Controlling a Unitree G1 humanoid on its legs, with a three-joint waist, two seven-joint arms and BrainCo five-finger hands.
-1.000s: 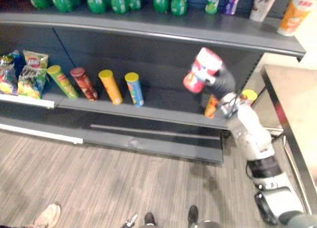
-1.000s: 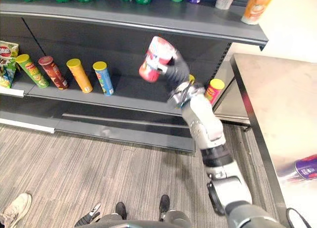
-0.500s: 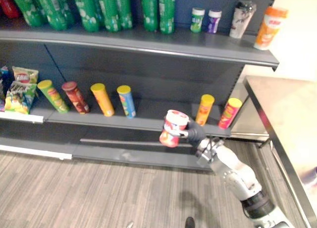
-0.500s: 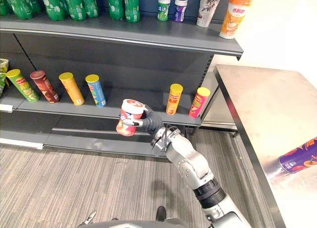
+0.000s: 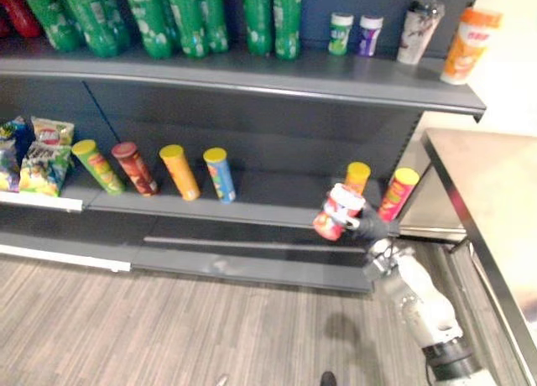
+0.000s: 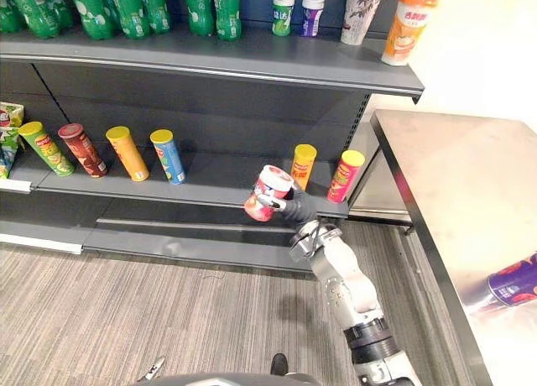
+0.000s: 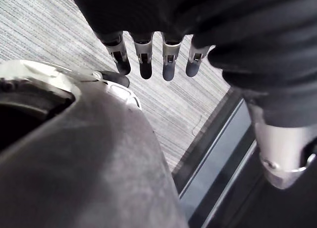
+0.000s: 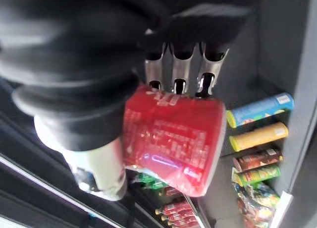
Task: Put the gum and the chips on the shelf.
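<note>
Right now I am carrying the gum tub [image 6: 268, 193] in my right hand [image 6: 298, 210], with my fingers [image 8: 179, 69] curled round its red side and clamped on it. It is hanging in the air in front of the lower shelf [image 6: 210, 180], just beside the orange can [image 6: 302, 166] with the yellow lid and near the pink can [image 6: 346, 176].

I am judging that it belongs between the orange can and the pink can on the lower shelf. So I am planning to keep it clear of that shelf's front lip while reaching in. The tub is tilting, lid uppermost, so I am meaning to bring it upright before lowering it onto a bare patch, clear of the neighbours. I am planning to loosen my hold only once the base is sitting flat.

The tub is looking short and stout, red-bodied with a white lid. It seems hard and smooth, so I am expecting it to slip under a light squeeze.

The purple chips can [image 6: 513, 284] is standing upright on the steel surface [image 6: 436, 176], well apart. My left hand [image 7: 145, 59] is hanging with fingers relaxed above the floor [image 7: 49, 29].
</note>
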